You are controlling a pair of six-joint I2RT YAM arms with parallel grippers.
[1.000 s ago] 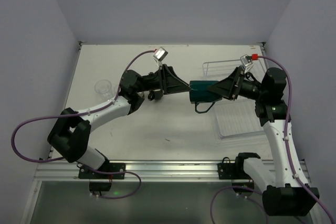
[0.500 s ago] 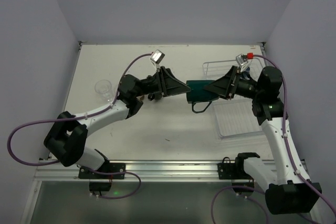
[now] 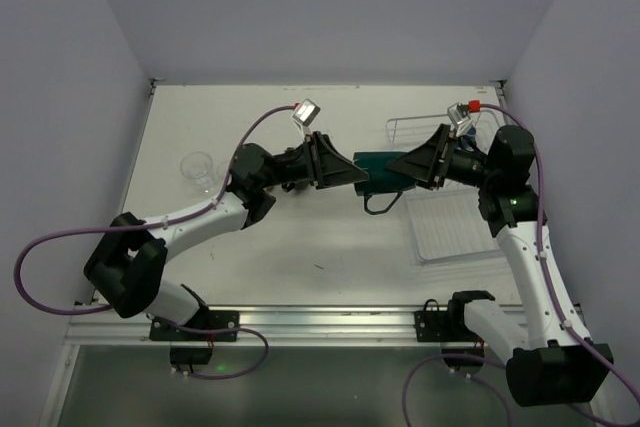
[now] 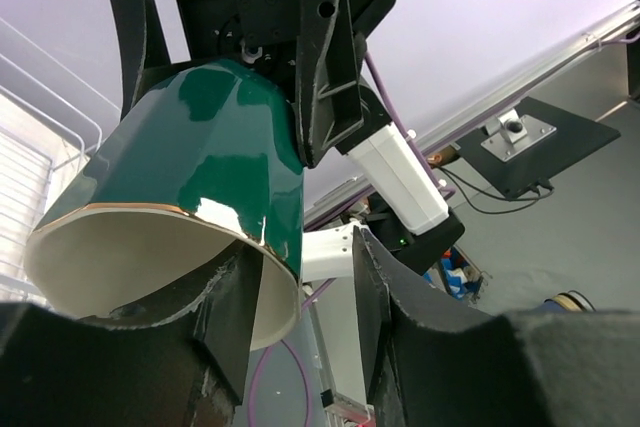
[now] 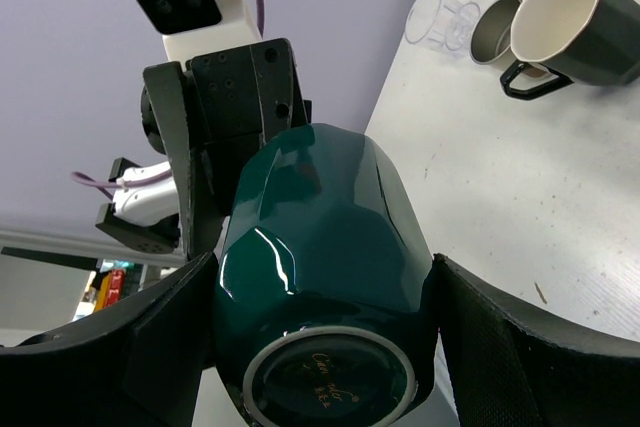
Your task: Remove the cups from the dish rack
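A dark teal mug (image 3: 383, 168) hangs on its side above the table between both arms, its handle hanging down. My right gripper (image 3: 412, 166) is shut on its base; the right wrist view shows both pads pressed against the mug (image 5: 320, 237) at the right gripper (image 5: 325, 282). My left gripper (image 4: 300, 252) stands open astride the rim of the mug (image 4: 200, 157), one finger inside the mouth, the other outside with a gap to the wall. The white wire dish rack (image 3: 402, 128) with its clear tray lies at the right.
A clear glass (image 3: 196, 167) stands at the far left of the table. The right wrist view shows a dark grey mug (image 5: 565, 17), a small metal cup (image 5: 492, 35) and a clear glass (image 5: 433, 15) grouped on the table.
The right arm has carried the teal mug a little left, and the left gripper has slid onto its rim while its jaws narrowed.
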